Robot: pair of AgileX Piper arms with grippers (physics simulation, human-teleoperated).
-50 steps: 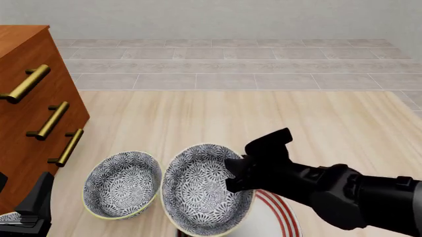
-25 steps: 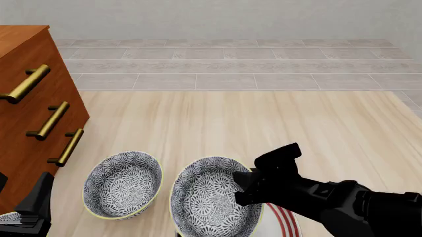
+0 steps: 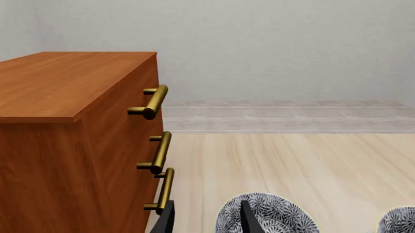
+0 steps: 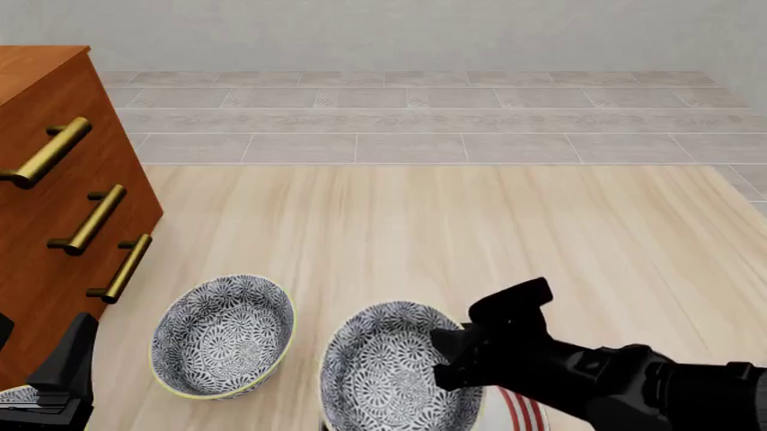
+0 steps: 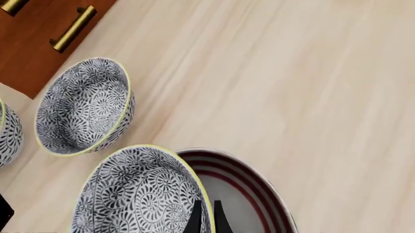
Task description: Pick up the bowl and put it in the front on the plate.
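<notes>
The bowl (image 4: 390,373), dark-grey-and-white floral with a pale rim, hangs tilted at the front, over the left part of the plate (image 4: 523,409). My right gripper (image 4: 446,356) is shut on the bowl's right rim. In the right wrist view its fingers (image 5: 196,217) pinch the rim of the bowl (image 5: 136,194), with the red-ringed plate (image 5: 250,187) just beneath. Whether the bowl touches the plate I cannot tell. My left gripper (image 3: 207,221) is open and holds nothing; it sits low at the front left (image 4: 63,382).
A similar bowl with a yellowish rim (image 4: 223,335) stands left of the held one. Part of a third bowl (image 5: 8,136) shows at the front left. A wooden dresser (image 4: 54,206) with brass handles fills the left side.
My right gripper has carried the bowl toward the front and slightly right, lower over the plate. The left arm and the other bowl have not moved.
</notes>
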